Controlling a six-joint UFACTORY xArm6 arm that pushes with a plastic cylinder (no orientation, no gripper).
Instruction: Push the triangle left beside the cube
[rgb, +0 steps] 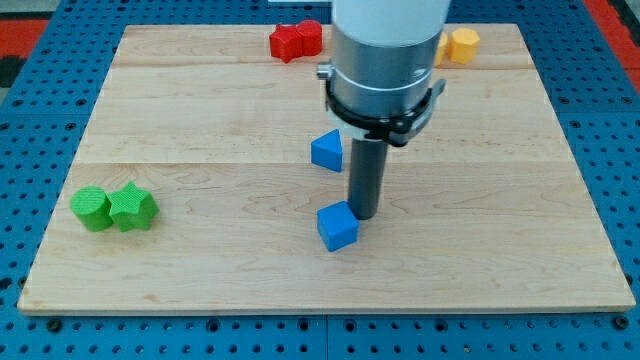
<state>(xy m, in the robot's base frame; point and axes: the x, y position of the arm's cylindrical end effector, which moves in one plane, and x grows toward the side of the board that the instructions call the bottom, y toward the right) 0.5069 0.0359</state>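
Observation:
A blue triangle block (326, 151) lies near the board's middle. A blue cube (338, 226) lies below it, toward the view's bottom, well apart from the triangle. My tip (362, 215) is down on the board just to the upper right of the cube, touching or nearly touching it, and below and to the right of the triangle. The arm's grey body (385, 60) hangs over the board's upper middle and hides what is behind it.
Two red blocks (296, 40) sit at the top edge. Yellow blocks (460, 44) sit at the top right, partly hidden by the arm. Two green blocks (114, 208) sit at the lower left. The wooden board (200, 110) lies on blue pegboard.

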